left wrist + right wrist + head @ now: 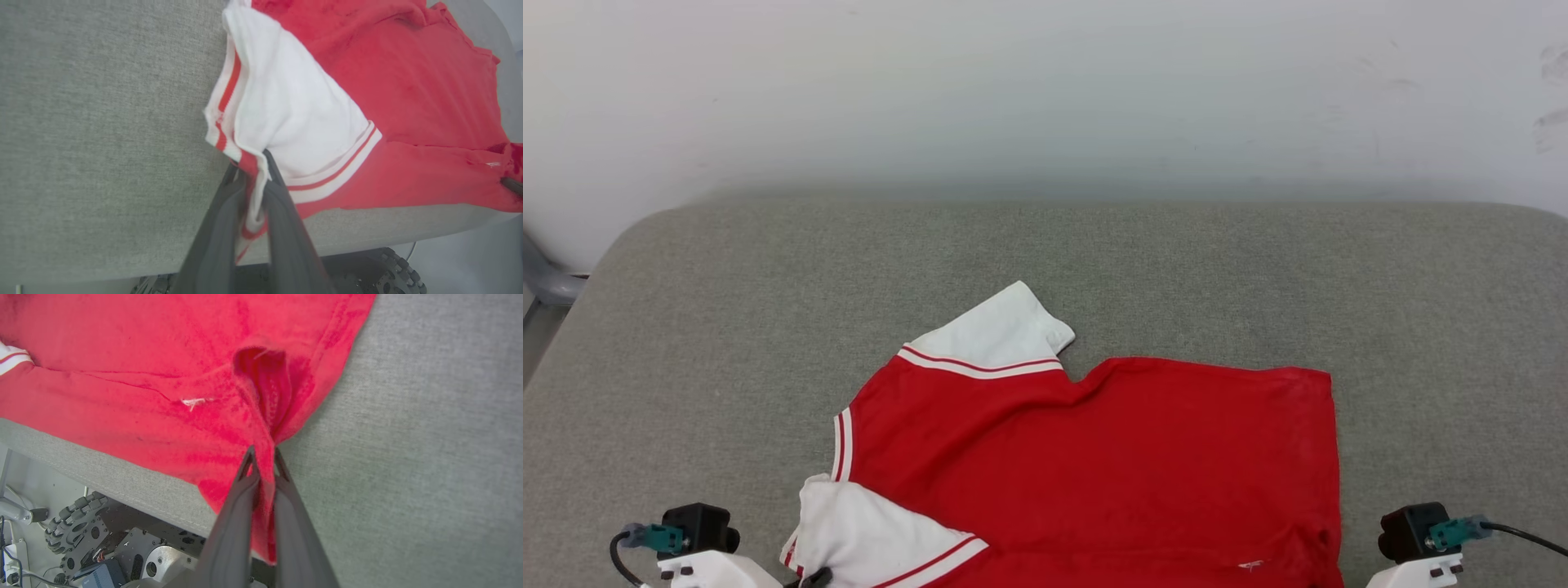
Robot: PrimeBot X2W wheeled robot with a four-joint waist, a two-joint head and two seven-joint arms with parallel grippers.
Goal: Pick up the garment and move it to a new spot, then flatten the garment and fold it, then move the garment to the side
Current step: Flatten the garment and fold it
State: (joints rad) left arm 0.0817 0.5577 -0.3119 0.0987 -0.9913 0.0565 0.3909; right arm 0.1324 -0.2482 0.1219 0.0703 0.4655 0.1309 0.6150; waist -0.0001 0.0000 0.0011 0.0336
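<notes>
You have the garment (1111, 457) spread mostly flat at the lower centre of the head view, on the grey cushioned surface (727, 327). Your left gripper (251, 163) is pinched tight on the striped trim of the white sleeve (286, 102). Your right gripper (264, 451) is clamped on a bunched red corner at the lower right.

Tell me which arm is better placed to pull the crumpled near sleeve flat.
Left. The left gripper pinches that sleeve's striped trim; the right gripper holds the garment's red corner at the other end.
</notes>
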